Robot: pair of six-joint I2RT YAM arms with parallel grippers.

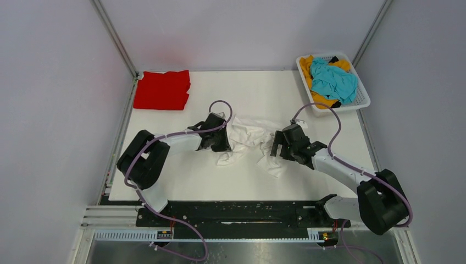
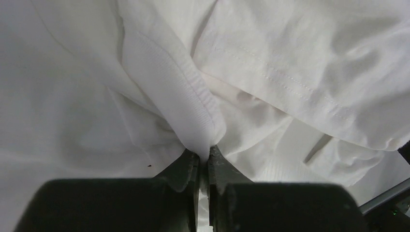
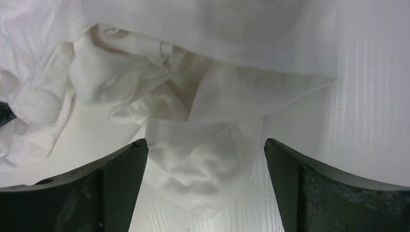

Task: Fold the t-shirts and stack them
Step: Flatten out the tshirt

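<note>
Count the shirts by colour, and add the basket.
white t-shirt: 1
red t-shirt: 1
teal t-shirt: 1
orange-yellow t-shirt: 1
basket: 1
Total: 5

- My work table has a plain white top, lit evenly from above, with only soft shadows.
- Pale grey walls close it in on three sides: the back wall, the left wall and the right wall.
- Slim metal posts run up both back corners.
- A black rail lies along the near edge, with a slotted metal strip just in front.
</note>
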